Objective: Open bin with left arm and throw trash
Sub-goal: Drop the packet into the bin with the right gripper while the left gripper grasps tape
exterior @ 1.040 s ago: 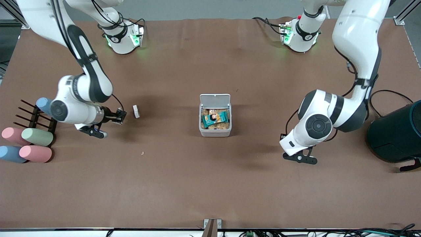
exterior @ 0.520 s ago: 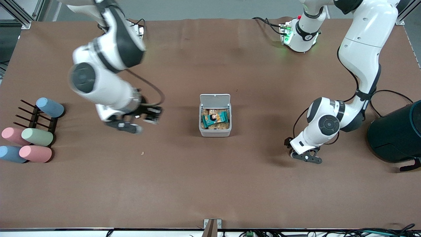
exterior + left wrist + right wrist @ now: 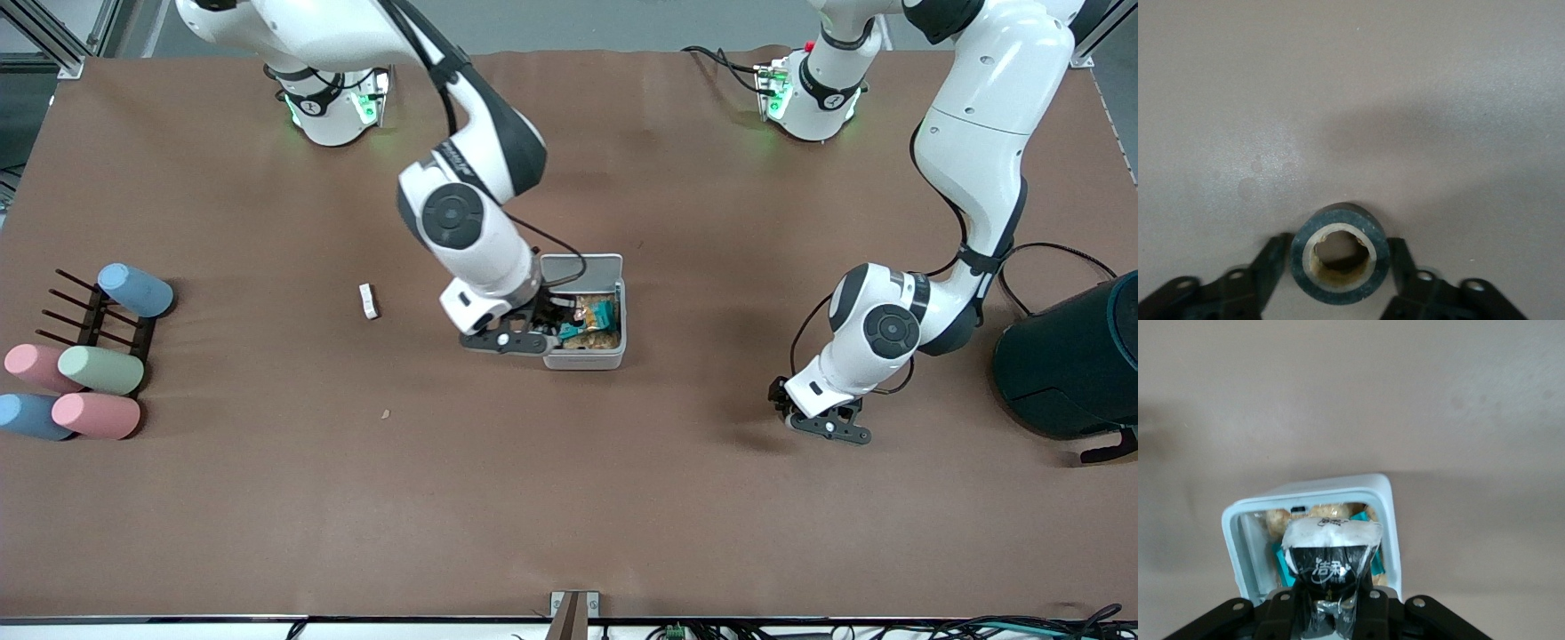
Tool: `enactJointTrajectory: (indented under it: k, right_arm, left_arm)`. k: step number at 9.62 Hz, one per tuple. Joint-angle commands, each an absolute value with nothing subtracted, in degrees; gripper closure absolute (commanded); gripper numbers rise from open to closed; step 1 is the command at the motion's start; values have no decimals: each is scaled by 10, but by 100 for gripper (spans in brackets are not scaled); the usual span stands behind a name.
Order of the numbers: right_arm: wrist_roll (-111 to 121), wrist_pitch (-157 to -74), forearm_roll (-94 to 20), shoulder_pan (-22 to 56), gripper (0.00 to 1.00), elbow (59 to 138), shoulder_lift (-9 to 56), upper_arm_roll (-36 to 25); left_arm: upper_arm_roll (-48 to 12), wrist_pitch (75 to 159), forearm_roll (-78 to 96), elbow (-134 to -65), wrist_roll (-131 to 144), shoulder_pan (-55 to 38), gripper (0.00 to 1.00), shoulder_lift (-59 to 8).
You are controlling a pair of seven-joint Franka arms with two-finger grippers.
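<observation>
The white bin [image 3: 582,360] stands mid-table with its lid [image 3: 581,267] tipped open; snack packets and a teal wrapper lie inside. My right gripper [image 3: 542,331] is shut on the crumpled black foil wrapper [image 3: 1331,560] and holds it over the open bin [image 3: 1388,520]. My left gripper [image 3: 822,425] is low at the table toward the left arm's end, closing on the black tape roll [image 3: 1338,297], which has a brownish core. The roll is hidden in the front view. The small white block [image 3: 368,300] lies on the table toward the right arm's end.
A big dark teal cylinder [image 3: 1076,364] stands at the left arm's end of the table. A black rack with pastel cups [image 3: 98,356] sits at the right arm's end. A tiny tan crumb [image 3: 385,413] lies nearer the front camera than the white block.
My right arm has swung from beside the white block across to the bin, carrying the wrapper. My left gripper has shifted slightly and settled low at the table.
</observation>
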State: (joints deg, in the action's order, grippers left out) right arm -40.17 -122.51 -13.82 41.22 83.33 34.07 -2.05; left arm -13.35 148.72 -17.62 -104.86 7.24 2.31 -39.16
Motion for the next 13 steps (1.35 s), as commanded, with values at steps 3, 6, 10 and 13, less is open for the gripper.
enactJointTrajectory:
  k: [3,6,10,13]
  right_arm:
    - [-407,-1218,-144,432,84,817,380,-27]
    - [-411,-1219,-149,437,28,817,387,-26]
    - [-448,-1213,-149,436,1,816,376,-27]
    - [-468,-1134,-143,400,1,816,313,-36]
  left_arm:
    - [-139,1482,-187,-1041,76,19,100,-383]
    - [-178,1382,-182,-1012,82,28,100,-347]
    - [-286,1222,-126,-966,209,23,100,-292]
    - [-330,1206,-130,-934,426,-62,100,-309]
